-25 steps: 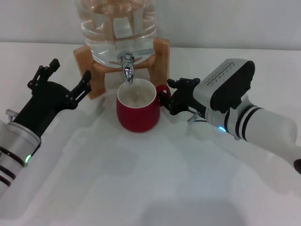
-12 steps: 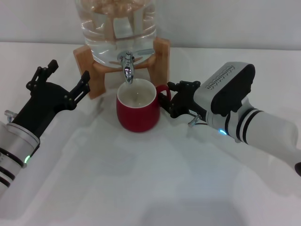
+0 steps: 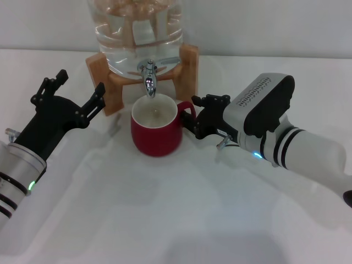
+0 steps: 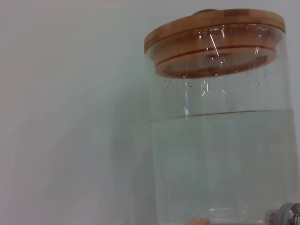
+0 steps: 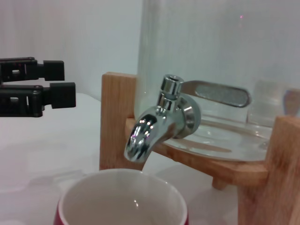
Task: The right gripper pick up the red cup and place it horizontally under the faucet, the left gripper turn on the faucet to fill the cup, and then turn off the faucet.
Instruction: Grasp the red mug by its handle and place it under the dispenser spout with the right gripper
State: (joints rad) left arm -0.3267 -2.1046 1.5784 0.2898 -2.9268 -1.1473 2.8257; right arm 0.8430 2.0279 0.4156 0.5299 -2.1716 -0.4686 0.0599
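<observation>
The red cup (image 3: 157, 131) stands upright on the white table with its cream inside facing up, right below the spout of the chrome faucet (image 3: 148, 77). My right gripper (image 3: 193, 119) is at the cup's right side, part open at its red handle. The right wrist view shows the faucet (image 5: 157, 123) with its lever pointing sideways, above the cup's rim (image 5: 123, 194). No water runs from the spout. My left gripper (image 3: 77, 89) hovers open to the left of the wooden stand, apart from the faucet, and also shows far off as the left gripper (image 5: 33, 87).
The clear water jug (image 3: 136, 25) sits on a wooden stand (image 3: 187, 63) at the back of the table. In the left wrist view the jug (image 4: 220, 126) has a wooden lid and is mostly full.
My right gripper has slid the cup a little to the left, so it now sits more squarely under the spout. The left arm has stayed put.
</observation>
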